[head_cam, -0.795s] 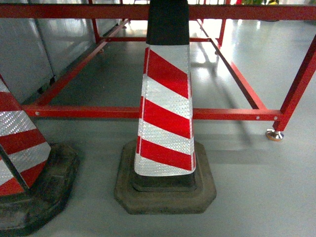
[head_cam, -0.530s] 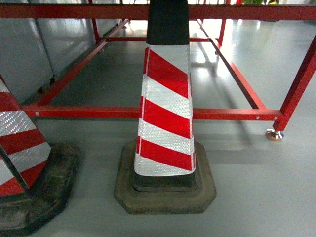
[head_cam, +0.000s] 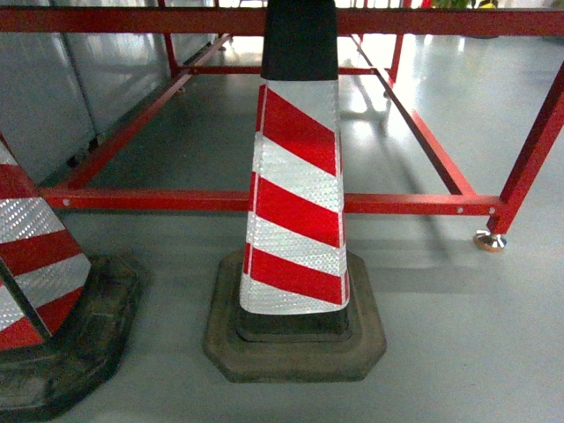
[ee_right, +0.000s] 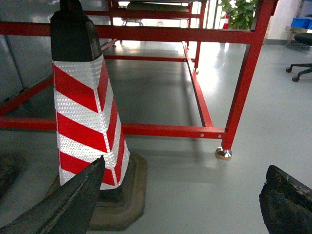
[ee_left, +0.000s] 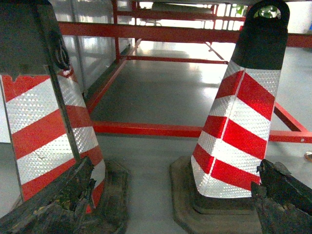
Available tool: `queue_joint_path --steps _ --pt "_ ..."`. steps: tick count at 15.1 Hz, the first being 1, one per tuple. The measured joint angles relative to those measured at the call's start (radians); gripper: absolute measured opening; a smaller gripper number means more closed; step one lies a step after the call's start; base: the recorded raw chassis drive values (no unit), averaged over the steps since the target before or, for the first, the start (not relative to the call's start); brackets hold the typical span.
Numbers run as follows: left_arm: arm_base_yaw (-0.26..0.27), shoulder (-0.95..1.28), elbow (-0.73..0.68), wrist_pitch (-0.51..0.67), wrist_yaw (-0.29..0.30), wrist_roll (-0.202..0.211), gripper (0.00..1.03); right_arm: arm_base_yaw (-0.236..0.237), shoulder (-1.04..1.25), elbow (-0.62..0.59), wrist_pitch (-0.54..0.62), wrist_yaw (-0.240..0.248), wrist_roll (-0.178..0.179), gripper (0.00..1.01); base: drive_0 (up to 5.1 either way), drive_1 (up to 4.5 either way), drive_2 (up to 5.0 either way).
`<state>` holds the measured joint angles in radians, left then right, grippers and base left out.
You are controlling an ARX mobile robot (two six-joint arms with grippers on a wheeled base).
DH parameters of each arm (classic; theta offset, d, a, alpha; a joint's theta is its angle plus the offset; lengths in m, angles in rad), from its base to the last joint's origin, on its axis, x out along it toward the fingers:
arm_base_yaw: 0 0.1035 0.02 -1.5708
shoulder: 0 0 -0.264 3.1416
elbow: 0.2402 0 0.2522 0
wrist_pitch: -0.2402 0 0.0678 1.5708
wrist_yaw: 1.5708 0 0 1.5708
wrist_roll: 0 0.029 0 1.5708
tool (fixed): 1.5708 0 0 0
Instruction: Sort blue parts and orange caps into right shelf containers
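No orange caps are showing in any view. The only blue crate-like object [ee_right: 301,23] is sitting at the far upper right edge of the right wrist view, well apart from the right gripper, too small to identify as 1 of the right shelf containers.

The left gripper [ee_left: 170,204] is standing with its jaws spread wide, holding nothing; its 2 worn black fingers [ee_left: 58,207] are framing the bottom corners of the left wrist view. The right gripper [ee_right: 180,204] is likewise standing spread apart and holding nothing, with 1 dark finger [ee_right: 66,207] at lower left and the other at lower right.

Ahead of the left gripper, 2 red-and-white striped reflective traffic cones with black tops and dark rubber bases are standing upright on the glossy grey floor [head_cam: 458,335]. The central cone [head_cam: 297,203] is appearing just in front of the left gripper's right-hand finger and beside the right gripper's left-hand finger. The second cone [ee_left: 46,122] is standing just beyond the left gripper's left-hand finger.

Behind both cones, a red-painted steel rack frame [head_cam: 397,204] is running across low to the floor, with 1 metal levelling foot [ee_right: 224,154] ahead of the right gripper. A black office chair [ee_right: 302,66] and a green potted plant [ee_right: 241,12] are sitting far beyond.
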<state>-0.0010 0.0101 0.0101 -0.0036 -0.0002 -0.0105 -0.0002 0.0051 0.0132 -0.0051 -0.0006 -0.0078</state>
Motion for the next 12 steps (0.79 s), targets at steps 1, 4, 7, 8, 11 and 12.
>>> queue_joint_path --steps 1,4,7,8,11,12 --pt "0.0 0.0 0.0 0.0 0.0 0.0 0.98 0.0 0.0 0.0 0.0 0.0 0.0 0.98 0.0 0.0 0.0" --pt "0.0 0.0 0.0 -0.001 0.0 0.0 0.98 0.0 0.0 0.0 0.0 0.0 0.0 0.98 0.0 0.0 0.0" --pt "0.0 0.0 0.0 -0.004 -0.001 0.0 0.98 0.0 0.0 0.0 -0.002 0.0 0.0 0.98 0.0 0.0 0.0" --pt "0.0 0.0 0.0 -0.002 -0.002 0.0 0.98 0.0 0.0 0.0 0.0 0.0 0.0 0.98 0.0 0.0 0.0" --pt "0.0 0.0 0.0 -0.002 0.0 0.0 0.98 0.0 0.0 0.0 0.001 0.0 0.0 0.98 0.0 0.0 0.0" --pt "0.0 0.0 0.0 0.0 0.001 0.002 0.98 0.0 0.0 0.0 0.0 0.0 0.002 0.98 0.0 0.0 0.0"
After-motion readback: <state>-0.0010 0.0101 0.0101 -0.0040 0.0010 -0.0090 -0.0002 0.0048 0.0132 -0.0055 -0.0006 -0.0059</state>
